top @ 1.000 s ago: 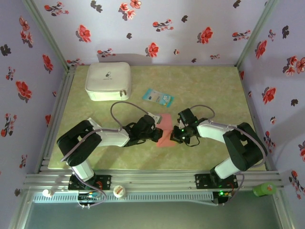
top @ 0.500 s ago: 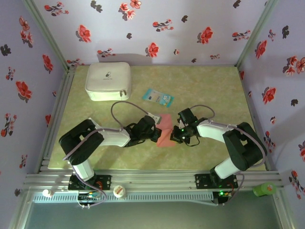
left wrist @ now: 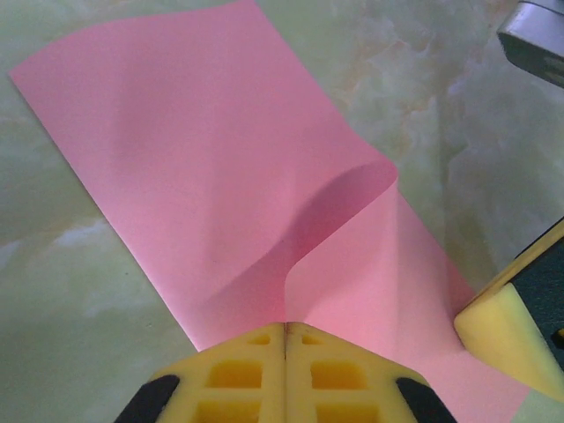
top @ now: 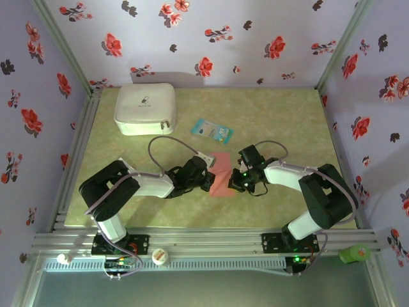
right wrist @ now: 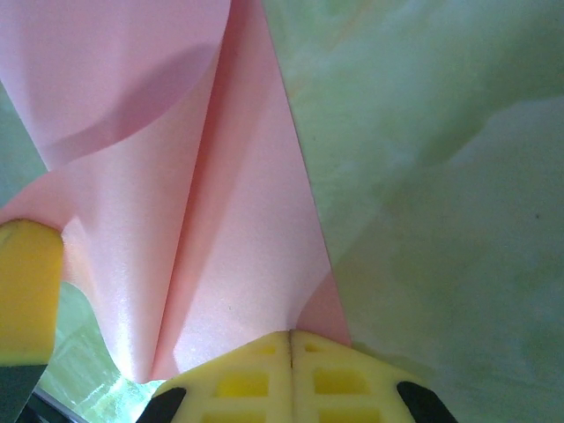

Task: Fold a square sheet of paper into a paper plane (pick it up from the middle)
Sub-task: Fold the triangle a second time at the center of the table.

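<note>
Both sets of jaws are shut: paper [top: 222,171] is apparently pinched by left gripper [left wrist: 285,328] at nine o'clock, right gripper [right wrist: 291,335] at three.

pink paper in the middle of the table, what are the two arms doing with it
Both arms are working the square sheet of paper near the middle of the table. The left tool is shut on one edge and the right tool is shut on the opposite side. Between them the sheet bulges up in a loose curl, while the rest lies flat. No sharp plane fold shows yet. The white case and light-blue packet sit apart from the arms, farther back.
</note>
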Robot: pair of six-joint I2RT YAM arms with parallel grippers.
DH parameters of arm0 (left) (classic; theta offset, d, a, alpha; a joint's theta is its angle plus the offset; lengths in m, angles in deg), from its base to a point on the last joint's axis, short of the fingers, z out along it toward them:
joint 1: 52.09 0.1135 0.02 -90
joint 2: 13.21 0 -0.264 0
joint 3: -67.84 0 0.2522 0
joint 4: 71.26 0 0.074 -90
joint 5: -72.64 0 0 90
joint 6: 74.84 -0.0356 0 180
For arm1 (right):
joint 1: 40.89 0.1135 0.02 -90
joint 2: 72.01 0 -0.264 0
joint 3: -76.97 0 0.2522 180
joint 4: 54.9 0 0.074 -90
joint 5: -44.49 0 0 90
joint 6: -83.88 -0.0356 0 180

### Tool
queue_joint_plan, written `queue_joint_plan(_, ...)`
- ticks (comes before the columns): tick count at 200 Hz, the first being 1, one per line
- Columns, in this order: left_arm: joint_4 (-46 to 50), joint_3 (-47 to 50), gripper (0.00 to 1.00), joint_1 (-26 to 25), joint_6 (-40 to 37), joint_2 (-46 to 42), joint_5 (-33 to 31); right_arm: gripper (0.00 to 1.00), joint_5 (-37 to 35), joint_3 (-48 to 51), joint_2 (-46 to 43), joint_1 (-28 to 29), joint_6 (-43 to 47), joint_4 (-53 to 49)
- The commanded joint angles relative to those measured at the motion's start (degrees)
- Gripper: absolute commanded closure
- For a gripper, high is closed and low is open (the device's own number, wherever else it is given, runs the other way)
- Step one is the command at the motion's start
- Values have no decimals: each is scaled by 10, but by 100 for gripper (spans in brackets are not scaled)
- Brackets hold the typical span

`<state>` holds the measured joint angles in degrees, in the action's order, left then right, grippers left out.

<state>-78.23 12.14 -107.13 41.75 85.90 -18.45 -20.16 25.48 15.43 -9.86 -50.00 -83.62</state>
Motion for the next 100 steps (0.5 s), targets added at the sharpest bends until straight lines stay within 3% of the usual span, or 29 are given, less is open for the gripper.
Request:
queue_joint_plan(1,-23,3,95,6,-15,6,-12,100,-37,10,22,1,9,-35)
queue_joint_plan(100,-17,-5,94,8,-12,20,-9,100,-36,10,24,1,6,-32)
